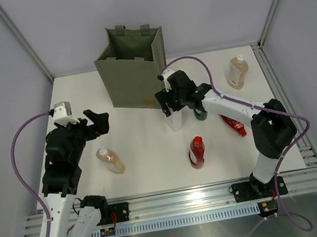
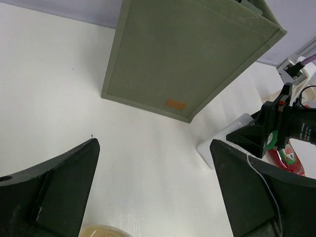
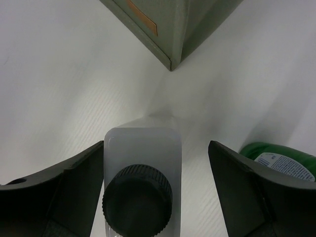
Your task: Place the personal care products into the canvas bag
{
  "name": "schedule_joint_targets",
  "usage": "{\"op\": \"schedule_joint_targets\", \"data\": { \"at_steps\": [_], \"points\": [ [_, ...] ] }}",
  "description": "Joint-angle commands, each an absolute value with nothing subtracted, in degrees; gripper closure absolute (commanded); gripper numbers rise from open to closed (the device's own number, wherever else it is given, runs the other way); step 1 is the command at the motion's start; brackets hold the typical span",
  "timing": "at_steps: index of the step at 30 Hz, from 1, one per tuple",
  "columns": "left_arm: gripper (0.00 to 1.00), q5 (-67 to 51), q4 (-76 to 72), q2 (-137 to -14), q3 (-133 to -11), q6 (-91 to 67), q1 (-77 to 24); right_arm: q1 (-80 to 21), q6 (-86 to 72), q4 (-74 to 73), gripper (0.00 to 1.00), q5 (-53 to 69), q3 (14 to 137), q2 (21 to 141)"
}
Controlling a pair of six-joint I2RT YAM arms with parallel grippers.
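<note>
Left arm: is rising from the rail at the near edge and leaning toward the left side of the tabletop.
Canvas bag: is standing upright and open-topped at the far middle, well apart from the left arm.
Right arm: is reaching in from the right toward the bag's near right corner.
Left gripper: is hovering with its fingers spread wide, holding nothing.
Right gripper: is straddling the white bottle with its fingers spread, a gap showing on the right side.
White bottle: is standing dark cap up, just in front of the bag's corner.
Far amber bottle: is sitting at the far right, well apart from the bag.
Near amber bottle: is standing near the left gripper.
Middle red bottle: is resting near the rail.
Right red bottle: is lying partly under the right arm.
Green bottle: is sitting just beside the white bottle.
Orange label: is showing low on the bag's near face.
</note>
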State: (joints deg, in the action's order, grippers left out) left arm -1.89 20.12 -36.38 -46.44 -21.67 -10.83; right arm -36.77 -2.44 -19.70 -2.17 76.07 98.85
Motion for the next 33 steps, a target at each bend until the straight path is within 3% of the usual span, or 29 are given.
{"op": "schedule_joint_targets", "data": {
  "at_steps": [1, 3, 4, 6, 7, 10, 18, 26, 33],
  "points": [
    [0.01, -0.26, 19.34, -33.85, -44.21, -24.61, -10.63, -36.83, -3.25, -17.58, 0.19, -0.27, 74.89, 98.00],
    [0.01, -0.26, 19.60, -33.40, -44.03, -24.87, -10.63, -36.91, -2.64, -15.91, 0.32, -0.26, 74.18, 97.65],
    [0.01, -0.26, 19.86, -33.05, -44.03, -24.87, -10.63, -37.00, -2.20, -15.56, 0.49, -0.26, 73.66, 97.12],
    [0.01, -0.26, 20.56, -32.96, -44.30, -24.61, -10.63, -36.74, -1.41, -14.68, 0.68, 0.26, 73.21, 96.25],
    [0.01, -0.18, 20.83, -32.87, -44.64, -24.44, -10.63, -36.04, -1.41, -14.42, 0.85, 2.53, 72.78, 95.02],
    [0.01, 1.41, 21.62, -32.61, -44.82, -24.26, -10.63, -33.07, -2.98, -16.08, 1.00, 7.36, 74.34, 93.43],
    [0.01, 1.49, 21.18, -31.29, -43.68, -25.31, -10.63, -21.80, -12.82, -19.86, 1.00, 40.57, 81.37, 92.02],
    [0.01, 2.37, 21.71, -29.71, -43.51, -26.02, -10.63, -21.36, -24.24, -17.84, 1.00, 50.35, 90.43, 92.11],
    [0.01, 3.16, 23.73, -28.74, -44.21, -26.19, -10.63, -21.36, -32.69, -15.38, 1.00, 51.34, 111.65, 98.94]
  ]
}}
